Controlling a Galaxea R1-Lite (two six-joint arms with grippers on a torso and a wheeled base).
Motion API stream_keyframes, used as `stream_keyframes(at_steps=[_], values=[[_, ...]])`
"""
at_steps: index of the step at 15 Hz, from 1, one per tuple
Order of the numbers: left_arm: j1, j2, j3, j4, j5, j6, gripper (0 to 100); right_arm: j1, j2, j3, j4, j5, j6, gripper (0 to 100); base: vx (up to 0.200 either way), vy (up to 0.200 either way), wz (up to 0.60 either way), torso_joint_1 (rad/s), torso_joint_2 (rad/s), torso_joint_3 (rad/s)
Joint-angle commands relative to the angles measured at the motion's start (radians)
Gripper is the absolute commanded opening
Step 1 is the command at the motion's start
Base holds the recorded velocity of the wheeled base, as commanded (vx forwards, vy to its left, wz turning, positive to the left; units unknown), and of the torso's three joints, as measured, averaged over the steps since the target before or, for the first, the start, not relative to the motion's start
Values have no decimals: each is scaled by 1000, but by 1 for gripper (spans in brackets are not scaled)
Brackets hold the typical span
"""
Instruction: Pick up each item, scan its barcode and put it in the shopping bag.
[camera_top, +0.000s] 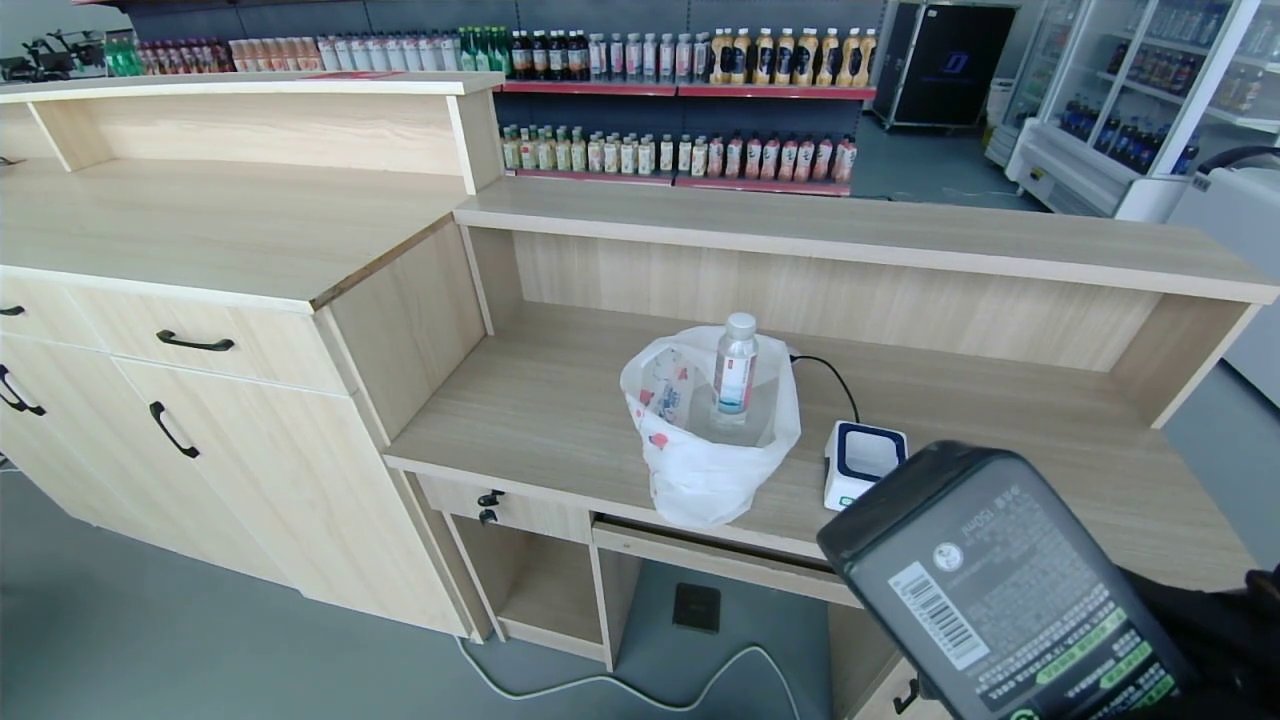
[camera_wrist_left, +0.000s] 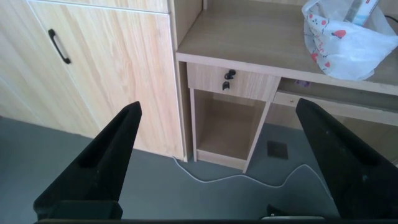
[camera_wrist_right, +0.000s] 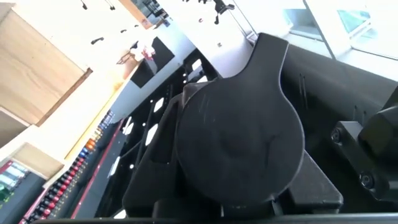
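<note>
At the near right of the desk, a black container (camera_top: 1010, 590) is held aloft by the right gripper (camera_top: 1215, 640); the grip itself is hidden behind it. Its long axis slants, bottom end toward the scanner (camera_top: 862, 458), which sits lower, ahead and to the left. The barcode (camera_top: 938, 612) faces up, away from the scanner window, so it likely needs a roll. The shopping bag (camera_top: 700, 470) is just left of the scanner. The left gripper (camera_wrist_left: 217, 109) is spread wide and empty, low by the desk's left front.

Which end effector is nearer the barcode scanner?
Right. The right end effector holds the black bottle near the scanner; the left end effector hangs open low before the desk, left of the shopping bag.
</note>
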Motion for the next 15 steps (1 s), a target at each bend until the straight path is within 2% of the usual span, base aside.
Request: stream_keyframes(at_steps=[1,3,15], values=[[0,0,0,0,0,0,100,-2,-13,0,6,12,-26,0,0,0,0,0,0,0],[0,0,0,0,0,0,100,-12,-19,0,39,18,-41,0,0,0,0,0,0,0],[0,0,0,0,0,0,100,-47,-26,-11,36,20,-40,0,0,0,0,0,0,0]])
